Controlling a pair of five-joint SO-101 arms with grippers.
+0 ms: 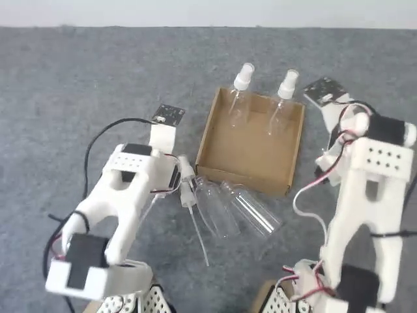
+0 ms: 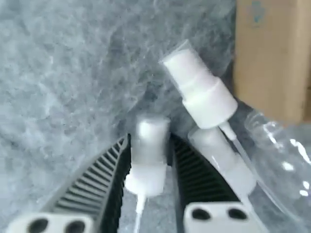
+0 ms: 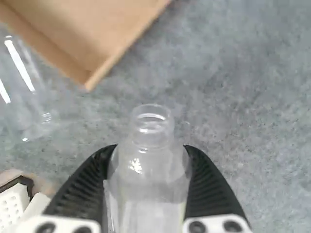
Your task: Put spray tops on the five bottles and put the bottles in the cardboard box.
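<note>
While the left gripper (image 2: 149,143) closes its part-open jaws around a white spray top (image 2: 148,177), a second spray top (image 2: 199,92) lies just beside it on the grey felt. Two uncapped bottles (image 1: 215,208) (image 1: 253,210) lie side by side before the cardboard box (image 1: 247,156), which holds two capped bottles (image 1: 240,104) (image 1: 280,111). The right gripper (image 3: 149,153) clasps an open-necked clear bottle (image 3: 150,131) near the box's corner.
</note>
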